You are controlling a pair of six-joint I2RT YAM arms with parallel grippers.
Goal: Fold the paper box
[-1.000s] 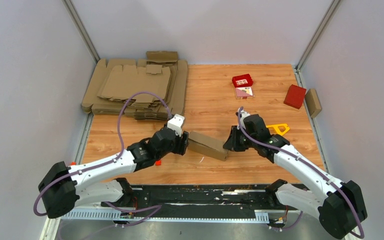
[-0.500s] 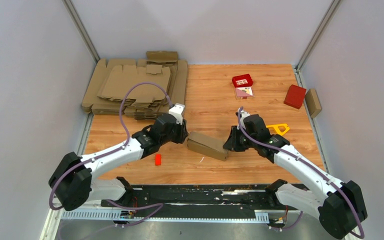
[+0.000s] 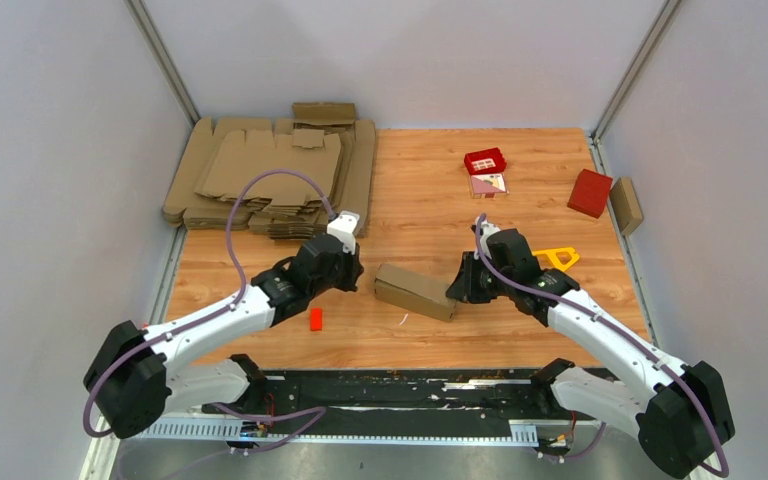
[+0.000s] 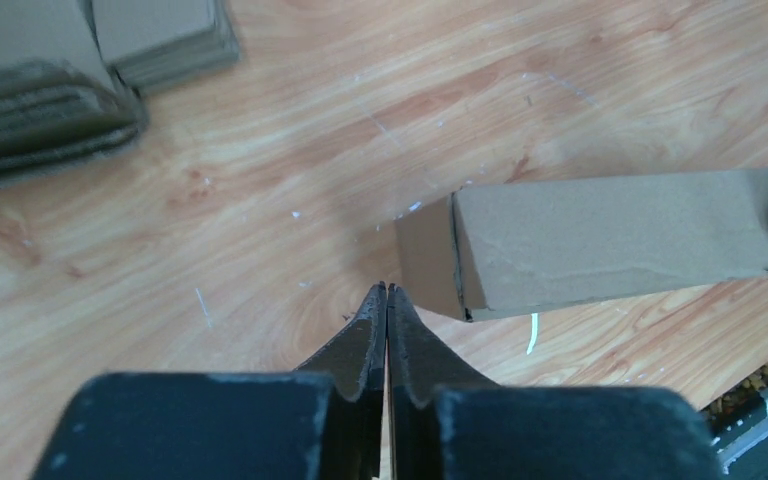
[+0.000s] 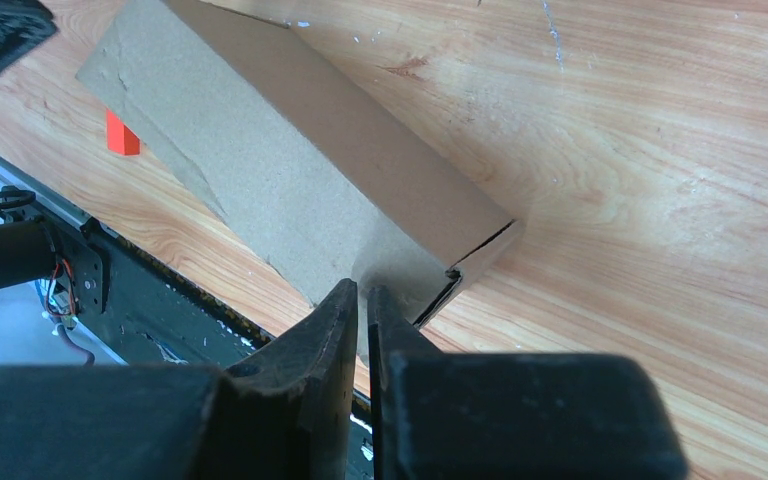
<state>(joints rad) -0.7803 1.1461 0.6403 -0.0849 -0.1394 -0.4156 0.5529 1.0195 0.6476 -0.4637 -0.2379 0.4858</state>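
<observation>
The paper box (image 3: 415, 288) is a brown oblong carton lying mid-table, long side running left to right, also seen in the left wrist view (image 4: 610, 240) and the right wrist view (image 5: 300, 170). My right gripper (image 3: 454, 290) is at its right end. There its jaws (image 5: 362, 290) are shut on the thin end edge, with a slit showing beside it. My left gripper (image 3: 359, 282) is shut with nothing in it. Its tips (image 4: 387, 288) sit just off the box's closed left end, a small gap apart.
A pile of flat cardboard blanks (image 3: 270, 170) fills the back left. Small red boxes (image 3: 485, 160) (image 3: 590, 192), a brown box (image 3: 626, 205) and a yellow triangle (image 3: 558, 258) lie at the right. A tiny red block (image 3: 315, 319) sits near the front. A black rail (image 3: 390, 385) runs along the near edge.
My left gripper has closed from open and drawn back leftward off the box's left end. The box and the right arm have stayed put.
</observation>
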